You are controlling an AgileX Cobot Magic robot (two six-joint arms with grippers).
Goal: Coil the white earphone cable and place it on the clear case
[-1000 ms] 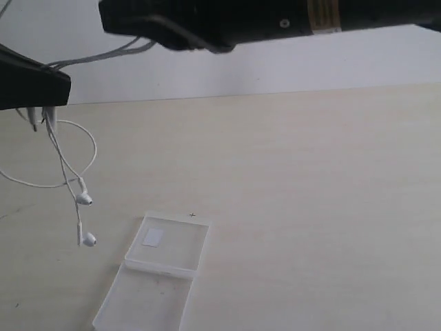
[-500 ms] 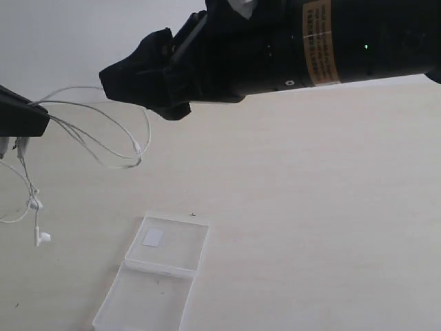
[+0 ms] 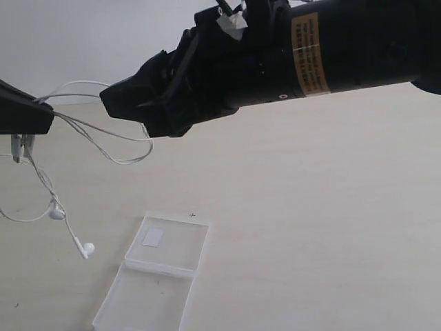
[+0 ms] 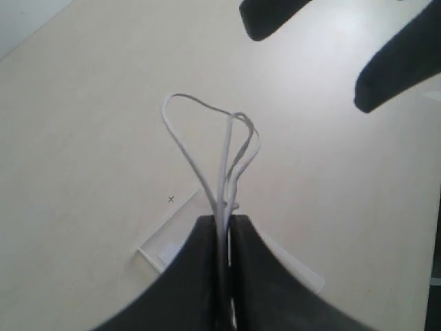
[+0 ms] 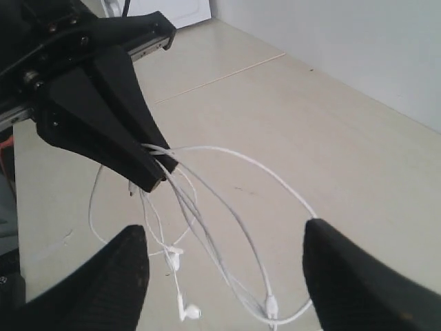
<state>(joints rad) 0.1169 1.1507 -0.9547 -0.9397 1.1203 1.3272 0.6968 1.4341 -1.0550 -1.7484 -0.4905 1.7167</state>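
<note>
Snugly between left fingers (image 4: 196, 276), earphone cable (image 4: 225, 165).

Pale beige tabletop (image 3: 331, 207), faint lengthwise wood grain, matt, filling most of the exterior view. Plain white wall (image 3: 69, 41) behind its far edge. Small black cross mark (image 3: 192, 215) on the tabletop, left of centre; also visible in the left wrist view, sharp and thin. Tiny dark speck (image 3: 16, 304) on the surface, well apart from the cross, toward the near left corner. Right wrist view: thin straight seam (image 5: 220, 78) running across the beige surface; white panel (image 5: 176, 8) beyond it; sliver of red (image 5: 4, 142), too little showing to identify.
</note>
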